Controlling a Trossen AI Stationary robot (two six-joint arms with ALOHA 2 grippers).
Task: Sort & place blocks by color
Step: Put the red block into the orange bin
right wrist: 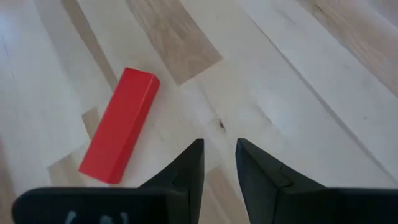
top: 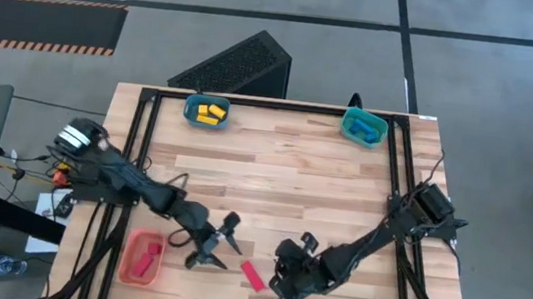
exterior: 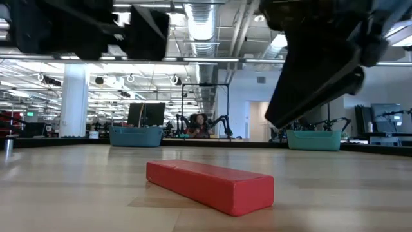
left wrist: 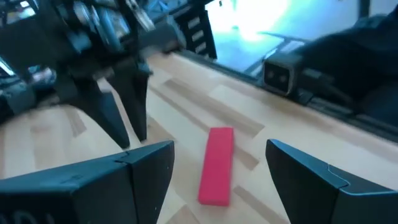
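Observation:
A red bar block lies flat on the wooden table near its front edge, also seen in the low view. My left gripper stands open just left of it; its fingers frame the bar from a little way off without touching. My right gripper hovers just right of the bar, slanting down, its fingers a narrow gap apart with nothing between them; the bar lies beside them.
An orange tray with red blocks sits at the front left. At the far edge stand a teal tray with yellow blocks and a teal tray with a blue block. A black frame rims the table.

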